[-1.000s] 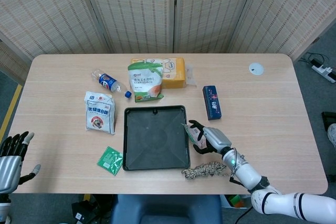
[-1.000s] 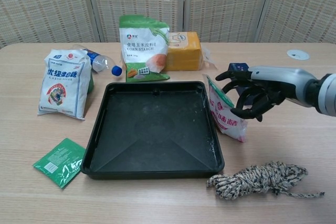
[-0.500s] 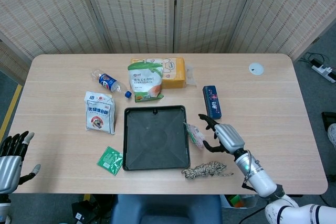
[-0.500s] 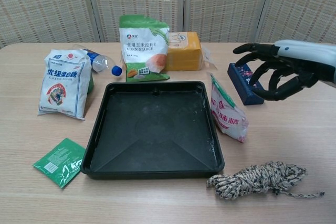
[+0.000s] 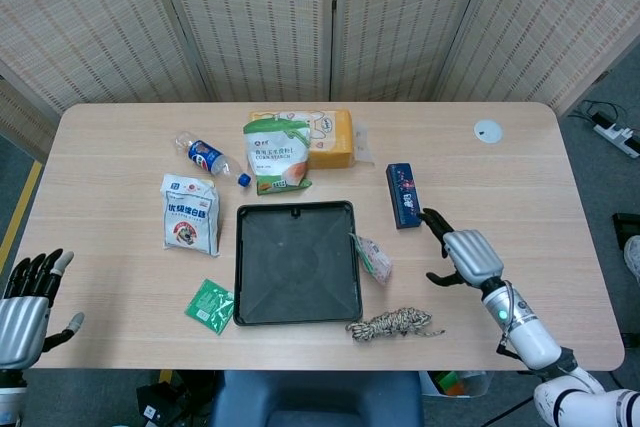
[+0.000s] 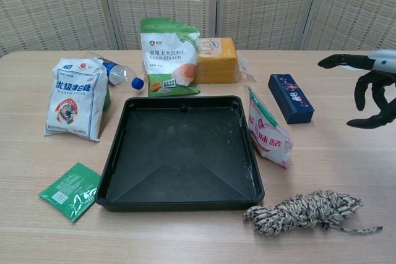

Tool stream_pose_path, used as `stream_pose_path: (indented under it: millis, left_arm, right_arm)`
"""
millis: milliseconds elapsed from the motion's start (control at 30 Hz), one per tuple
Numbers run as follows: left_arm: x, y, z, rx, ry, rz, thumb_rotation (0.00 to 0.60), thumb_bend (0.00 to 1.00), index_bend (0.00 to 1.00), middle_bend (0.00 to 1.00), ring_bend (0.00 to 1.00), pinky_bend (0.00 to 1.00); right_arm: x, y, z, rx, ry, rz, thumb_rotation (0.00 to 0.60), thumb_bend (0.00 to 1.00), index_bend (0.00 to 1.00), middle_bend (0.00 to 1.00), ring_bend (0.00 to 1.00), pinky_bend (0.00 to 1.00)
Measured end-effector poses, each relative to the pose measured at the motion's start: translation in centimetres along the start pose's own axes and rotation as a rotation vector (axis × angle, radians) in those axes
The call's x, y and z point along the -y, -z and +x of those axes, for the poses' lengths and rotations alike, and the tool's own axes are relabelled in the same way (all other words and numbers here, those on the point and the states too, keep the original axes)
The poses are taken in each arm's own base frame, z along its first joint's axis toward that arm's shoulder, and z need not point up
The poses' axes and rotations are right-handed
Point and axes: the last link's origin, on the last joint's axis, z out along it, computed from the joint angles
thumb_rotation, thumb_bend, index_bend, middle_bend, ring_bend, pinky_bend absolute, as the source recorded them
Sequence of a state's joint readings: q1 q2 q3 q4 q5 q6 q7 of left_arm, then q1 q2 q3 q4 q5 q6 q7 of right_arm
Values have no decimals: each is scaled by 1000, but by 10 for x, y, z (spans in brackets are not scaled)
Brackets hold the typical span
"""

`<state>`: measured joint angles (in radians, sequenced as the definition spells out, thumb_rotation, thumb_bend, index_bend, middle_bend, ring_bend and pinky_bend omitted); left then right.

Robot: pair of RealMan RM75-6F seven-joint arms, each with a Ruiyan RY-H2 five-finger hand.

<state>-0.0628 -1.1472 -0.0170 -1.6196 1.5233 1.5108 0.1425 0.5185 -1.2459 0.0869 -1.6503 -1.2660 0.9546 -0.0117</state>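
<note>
Head view shows the wooden table (image 5: 520, 187) with the black tray (image 5: 297, 262) near its front edge. The small pink-and-white pouch (image 5: 373, 256) leans against the tray's right rim, apart from any hand. The right hand (image 5: 462, 257) hovers right of it, fingers spread, holding nothing. The left hand (image 5: 25, 307) hangs off the table's left corner, fingers apart, empty.
</note>
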Motion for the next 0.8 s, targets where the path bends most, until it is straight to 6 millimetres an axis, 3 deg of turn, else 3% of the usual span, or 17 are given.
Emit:
stream_pose_path:
  millis: [167,500,800]
  left_arm:
    - [-1,4,4,-10,-4,6,600,323,71,75,48,0]
    - [0,7,6,-5,-8,15,600,323,71,75,48,0]
    - [1,7,7,-9,-9,18,600,323,71,75,48,0]
  right_arm:
    - [6,-21,-18,52,27,23,600,194,0,46,742,764]
    - [13,-63,-54,116,11,29,600,195,29,114,771,789]
    - [23,-85,-68,136,-36,41,600,194,107,161,780,793]
